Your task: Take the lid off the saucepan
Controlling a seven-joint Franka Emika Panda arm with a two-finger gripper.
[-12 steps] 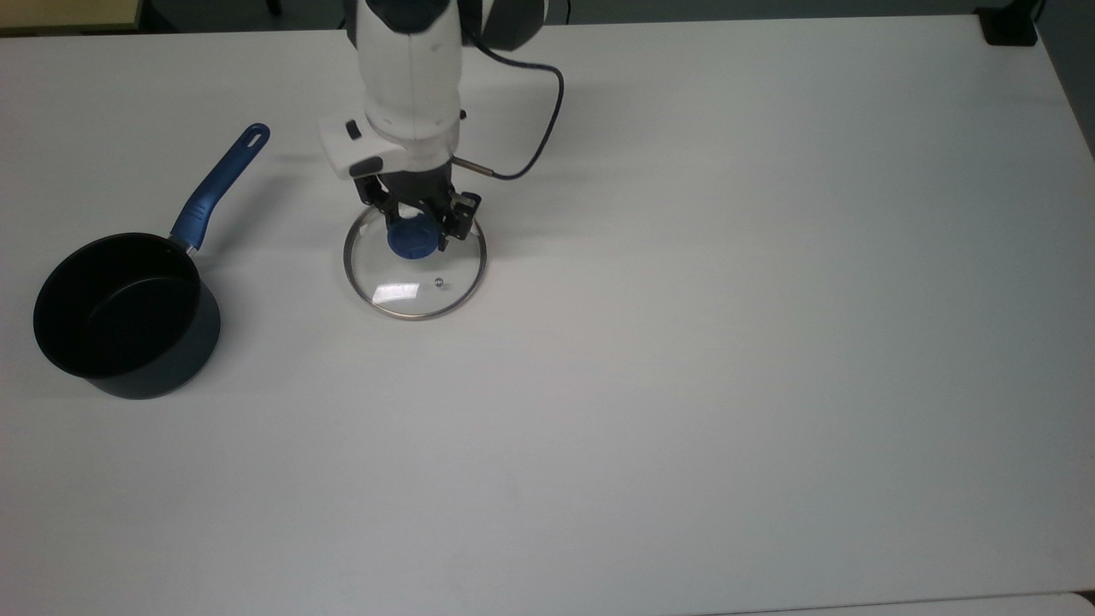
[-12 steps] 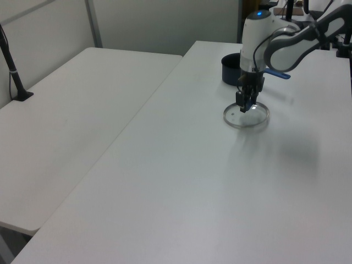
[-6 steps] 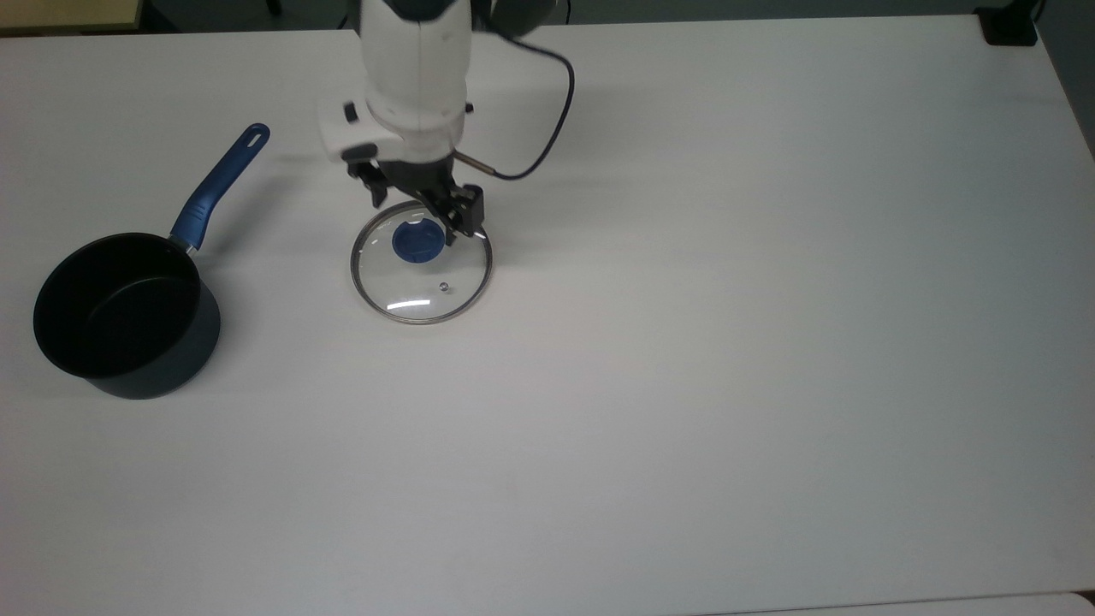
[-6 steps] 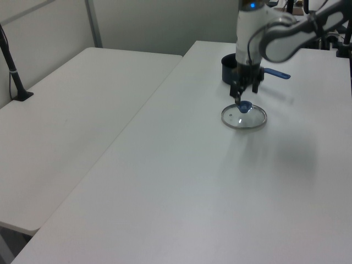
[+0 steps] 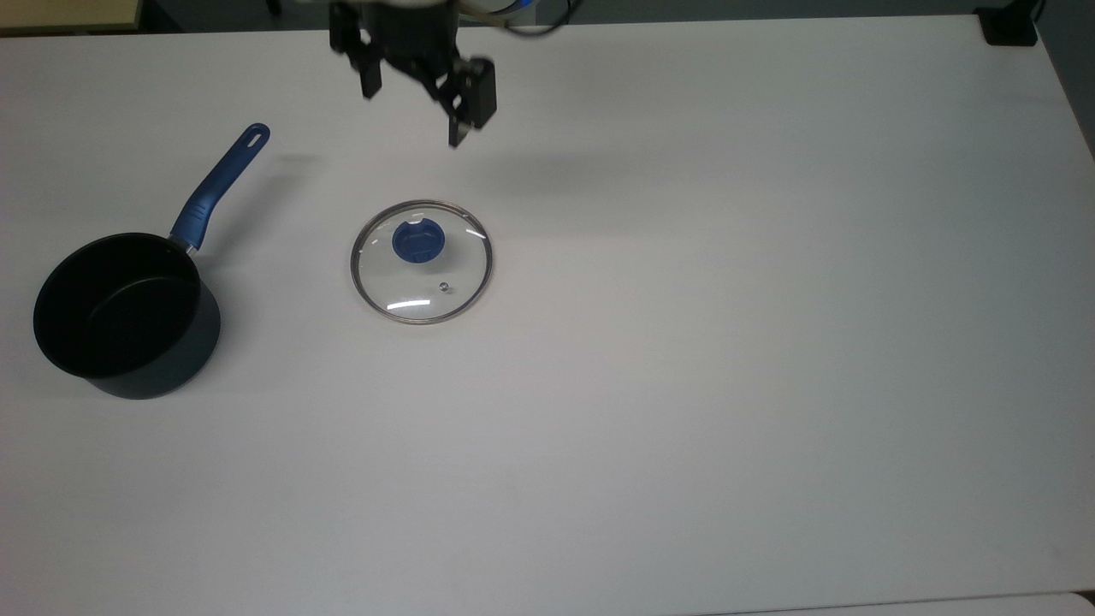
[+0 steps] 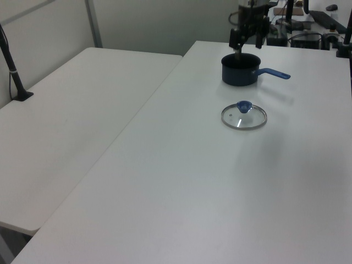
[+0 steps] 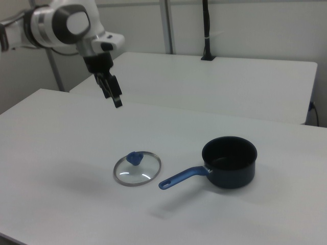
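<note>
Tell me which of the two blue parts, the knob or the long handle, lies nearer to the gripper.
The knob on the lid is nearer: in the top view it sits below the open gripper, while the saucepan and its handle lie off toward the top view's left.

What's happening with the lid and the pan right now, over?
Tool open, raised above the table, holding nothing. Lid lying flat on the table, knob up, apart from the saucepan. Saucepan uncovered. Nothing in the way.

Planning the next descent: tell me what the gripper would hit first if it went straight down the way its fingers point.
Most likely the lid. The gripper hangs open, fingers pointing down, above the lid and well clear of the saucepan. Depth is uncertain, but the lid appears to lie under it.
</note>
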